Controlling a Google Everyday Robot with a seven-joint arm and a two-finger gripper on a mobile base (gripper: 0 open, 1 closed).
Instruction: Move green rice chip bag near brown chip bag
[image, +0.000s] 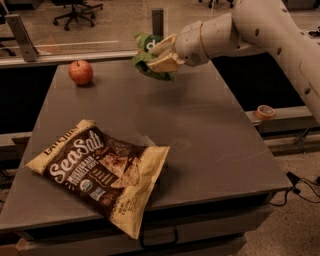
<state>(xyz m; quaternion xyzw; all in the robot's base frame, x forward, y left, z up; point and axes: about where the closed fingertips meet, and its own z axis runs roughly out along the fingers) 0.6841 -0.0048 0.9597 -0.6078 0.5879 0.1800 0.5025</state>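
Cream-coloured fingers (165, 64) of the gripper (152, 59) are clenched on the green rice chip bag (145, 44), one finger above and one below, and we see the bright-green foil bunched and crumpled between them. We find the bag held in the air over the far part of the table (220, 145), just inside its back edge. Its long axis runs roughly up and down in the camera view, leaning a little: the top end with the dark round logo stands above the upper finger, and the lower end hangs out under the lower finger. We follow the white arm (260, 30) back from the gripper to the right and out of the picture. On the far left of the table, apart from the gripper, rests a red apple (81, 72). We see the brown chip bag (100, 170) lying flat at the near left, well apart from the green one, with most of the grey top bare between them. Its long axis runs on a slant from the far left to the near right, its cream ends at either tip, the white "Sea Salt" lettering near the left end, and its nearest corner overhangs the table's front edge. Beyond the right edge we note a roll of tape (265, 111) on a lower ledge.
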